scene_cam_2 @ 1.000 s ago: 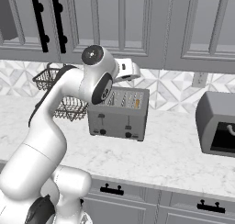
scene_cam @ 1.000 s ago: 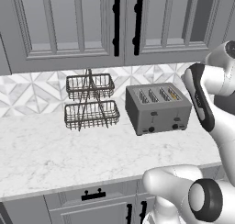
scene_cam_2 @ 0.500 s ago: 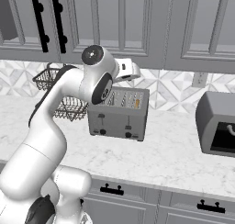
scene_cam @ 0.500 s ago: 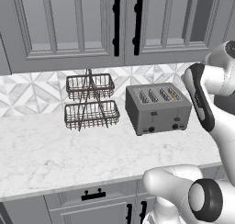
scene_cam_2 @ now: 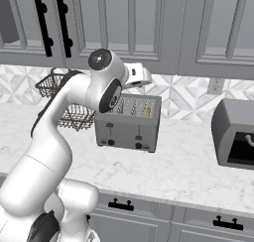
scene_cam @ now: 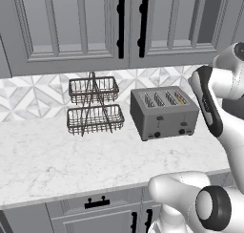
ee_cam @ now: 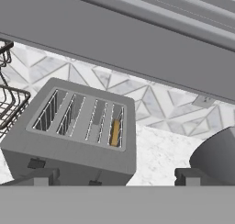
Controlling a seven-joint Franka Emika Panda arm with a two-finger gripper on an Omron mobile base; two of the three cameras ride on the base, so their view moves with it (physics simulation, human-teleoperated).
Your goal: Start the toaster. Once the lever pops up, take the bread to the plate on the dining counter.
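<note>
Your toaster point(scene_cam: 164, 113) sits on the marble worktop point(scene_cam: 57, 155), towards its far side by the tiled wall, with the bread point(ee_cam: 115, 132) standing low in the right-hand slot and showing as a thin golden edge. The left lever on the near face looks to be up near the top of its track and the right one pushed down, though they are small and you should treat that as a guess; the toaster seems already started. The gripper point(ee_cam: 112, 179) hangs above and just nearer than the toaster, tips pointing down past its near edge; the two dark tips stand wide apart with nothing between them, so it is open and empty. The main risk is coming down on the toaster's top rim, which could shove the light box back towards the wall or skew it. To the left, the wire rack point(scene_cam: 93, 109) stands near the toaster, so swing wide of it. The upper cabinets point(scene_cam: 128, 26) overhang closely above, limiting any lift. To the right a dark grey appliance point(scene_cam_2: 234, 134) stands well apart, and the near worktop gives open room.
</note>
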